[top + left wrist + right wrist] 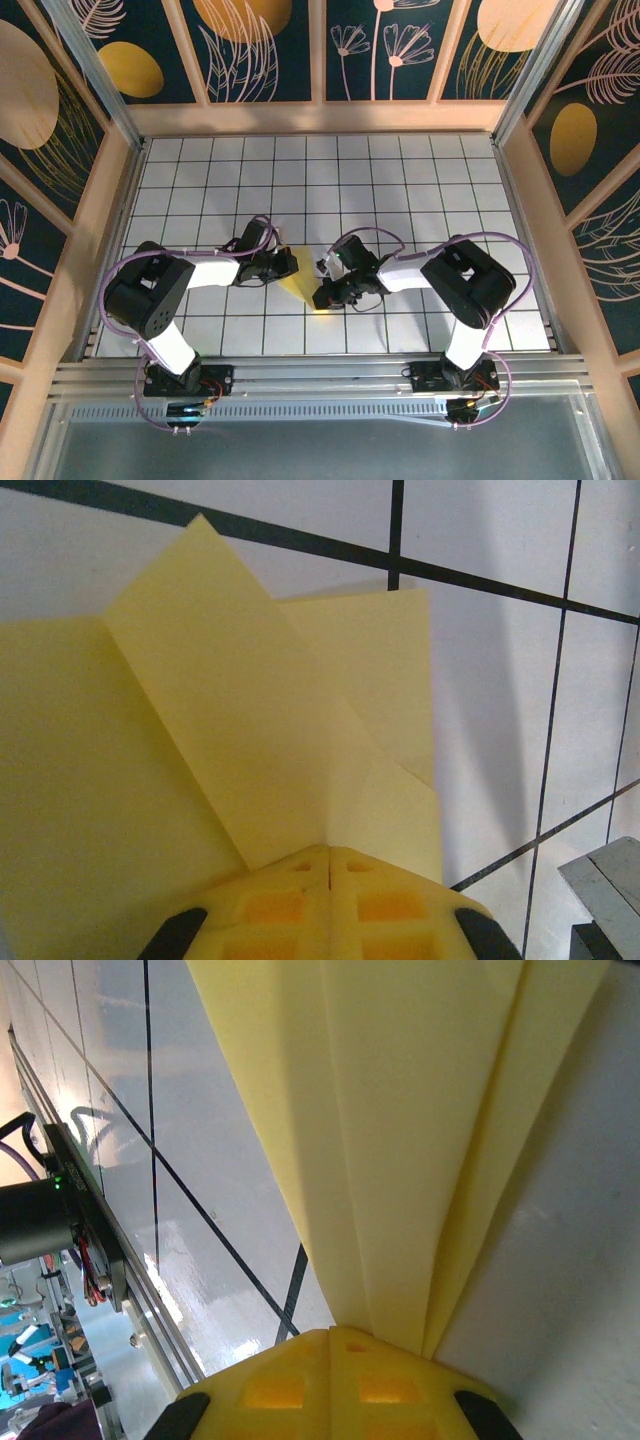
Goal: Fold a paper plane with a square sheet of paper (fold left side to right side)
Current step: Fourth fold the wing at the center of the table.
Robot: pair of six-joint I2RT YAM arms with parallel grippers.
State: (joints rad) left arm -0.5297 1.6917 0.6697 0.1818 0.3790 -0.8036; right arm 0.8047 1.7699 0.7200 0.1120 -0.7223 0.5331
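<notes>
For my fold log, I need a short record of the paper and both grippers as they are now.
paper: yellow, creased into overlapping flaps, a narrow wedge seen from above
place: on the tiled table, between the two grippers
left gripper: shut, tips at the paper's edge
right gripper: shut, tips where the folds converge
pinched or pressed: cannot tell

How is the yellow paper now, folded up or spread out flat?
Folded. The yellow paper shows creased flaps lying over one another, and from above it looks like a narrow pointed wedge.
</notes>
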